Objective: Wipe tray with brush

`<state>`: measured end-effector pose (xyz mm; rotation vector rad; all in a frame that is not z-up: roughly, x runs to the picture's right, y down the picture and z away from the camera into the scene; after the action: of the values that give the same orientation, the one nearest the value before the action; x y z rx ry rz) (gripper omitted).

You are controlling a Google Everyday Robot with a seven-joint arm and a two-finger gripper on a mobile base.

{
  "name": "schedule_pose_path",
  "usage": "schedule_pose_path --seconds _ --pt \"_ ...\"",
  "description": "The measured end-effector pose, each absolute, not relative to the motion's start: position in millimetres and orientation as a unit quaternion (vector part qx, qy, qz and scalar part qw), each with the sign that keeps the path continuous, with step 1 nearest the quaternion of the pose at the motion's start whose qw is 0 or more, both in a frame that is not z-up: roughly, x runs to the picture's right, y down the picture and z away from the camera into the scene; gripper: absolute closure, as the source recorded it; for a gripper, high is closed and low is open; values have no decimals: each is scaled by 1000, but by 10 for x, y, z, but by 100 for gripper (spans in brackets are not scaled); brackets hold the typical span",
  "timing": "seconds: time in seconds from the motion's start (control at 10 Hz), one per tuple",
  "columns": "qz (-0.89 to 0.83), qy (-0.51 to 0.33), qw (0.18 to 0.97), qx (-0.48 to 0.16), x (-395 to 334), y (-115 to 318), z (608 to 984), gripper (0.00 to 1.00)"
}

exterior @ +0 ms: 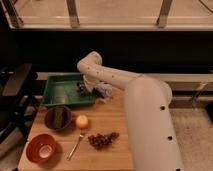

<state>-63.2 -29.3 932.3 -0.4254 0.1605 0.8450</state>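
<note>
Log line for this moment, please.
step: wiping | gripper: over right end of tray | brush: not discernible | beside tray: dark bowl, red bowl, fork, grapes

The robot's white arm point(145, 107) rose from the lower right, ran up and leftward as a thick link, and bent at a rounded elbow joint point(90, 64) near the top of its reach. From there the wrist turned downward, and the gripper point(81, 89) hung low just left of the forearm.
</note>
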Motion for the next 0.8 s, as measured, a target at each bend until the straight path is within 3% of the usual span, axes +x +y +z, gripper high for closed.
schedule_pose_path --seconds 0.5,0.8 --pt "378 27 908 -179 -1187 -672 9314 100" --pt "351 -10 916 -193 -1606 -588 9223 100"
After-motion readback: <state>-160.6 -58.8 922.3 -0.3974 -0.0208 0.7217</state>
